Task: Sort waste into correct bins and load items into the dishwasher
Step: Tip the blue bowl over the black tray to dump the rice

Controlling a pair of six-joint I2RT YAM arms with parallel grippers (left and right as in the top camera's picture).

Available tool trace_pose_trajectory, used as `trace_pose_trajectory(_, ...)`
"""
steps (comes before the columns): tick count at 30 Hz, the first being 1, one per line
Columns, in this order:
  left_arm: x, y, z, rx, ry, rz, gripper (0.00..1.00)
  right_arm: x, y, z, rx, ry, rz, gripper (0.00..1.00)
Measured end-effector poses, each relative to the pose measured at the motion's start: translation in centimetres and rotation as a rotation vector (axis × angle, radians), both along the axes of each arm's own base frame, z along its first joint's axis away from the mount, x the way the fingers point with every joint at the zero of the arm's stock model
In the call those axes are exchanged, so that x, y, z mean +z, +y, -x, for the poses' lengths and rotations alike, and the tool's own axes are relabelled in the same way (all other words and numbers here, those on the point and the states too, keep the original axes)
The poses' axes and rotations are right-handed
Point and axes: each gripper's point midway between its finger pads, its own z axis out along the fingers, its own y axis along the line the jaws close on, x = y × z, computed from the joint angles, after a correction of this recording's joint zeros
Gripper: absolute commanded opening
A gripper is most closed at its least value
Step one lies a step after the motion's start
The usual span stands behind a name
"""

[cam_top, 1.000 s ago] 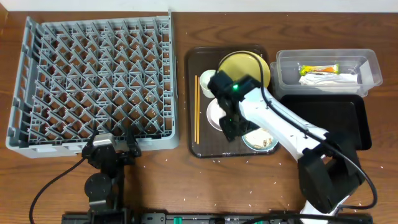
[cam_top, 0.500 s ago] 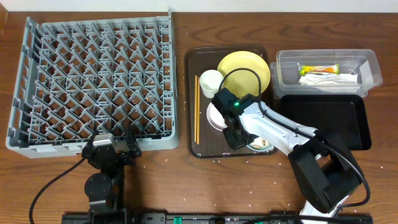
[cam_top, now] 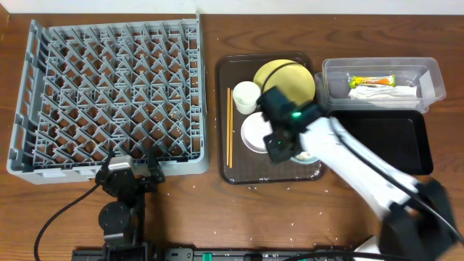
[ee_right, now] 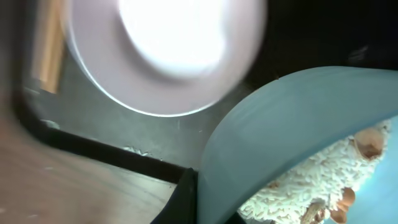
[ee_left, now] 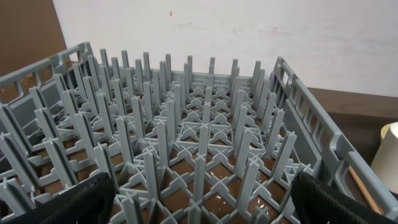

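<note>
My right gripper (cam_top: pixel 285 145) is shut on the rim of the light blue bowl (ee_right: pixel 292 124), one dark finger (ee_right: pixel 183 199) pressed against its outer wall. Whitish rice scraps (ee_right: pixel 298 180) lie inside it. From overhead the arm hides most of this bowl (cam_top: pixel 310 157), which is over the brown tray's near right corner. The white bowl (cam_top: pixel 255 134), white cup (cam_top: pixel 245 96), yellow plate (cam_top: pixel 286 78) and chopsticks (cam_top: pixel 230 127) are on the same tray. My left gripper (ee_left: pixel 202 208) stands open at the near edge of the grey dish rack (cam_top: pixel 109 94).
The brown serving tray (cam_top: pixel 223 172) sits between the rack and the bins. The clear tub (cam_top: pixel 428 76) holds the yellow-green wrapper (cam_top: pixel 371 80) and the white napkin (cam_top: pixel 384 93). The black tray (cam_top: pixel 391 141) lies in front of it. A few whitish bits lie on the brown tray.
The right jaws closed onto the light blue bowl's rim. The right arm then swung up and to the right, blurred by motion. The left arm has not moved.
</note>
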Motion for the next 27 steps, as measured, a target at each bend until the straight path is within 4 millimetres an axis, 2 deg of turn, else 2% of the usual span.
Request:
trace_pose_trajectory(1,0.0,0.0,0.0,0.0,0.0,0.0,0.92,1.7,-0.7,-0.6,-0.023,-0.038,-0.039,0.01)
trace_pose_trajectory(3,0.0,0.0,0.0,0.0,0.0,0.0,0.92,3.8,-2.2,-1.4,-0.069,-0.079,-0.101,0.01)
trace_pose_trajectory(6,0.0,0.0,0.0,0.0,0.0,0.0,0.91,5.0,-5.4,-2.8,-0.152,-0.09,-0.177,0.01)
trace_pose_trajectory(8,0.0,0.0,0.0,0.0,0.0,0.0,0.92,4.9,-7.7,-3.8,-0.208,-0.082,-0.241,0.01)
trace_pose_trajectory(15,0.0,0.0,0.0,0.0,0.0,0.0,0.91,4.6,-14.4,-4.8,-0.381,-0.075,-0.489,0.01)
trace_pose_trajectory(22,0.0,0.0,0.0,0.0,0.0,0.0,0.91,4.1,-17.8,-4.8,-0.512,-0.108,-0.774,0.01)
trace_pose_trajectory(27,0.0,0.0,0.0,0.0,0.0,0.0,0.92,3.2,-19.0,-5.1,-0.54,-0.16,-0.984,0.01)
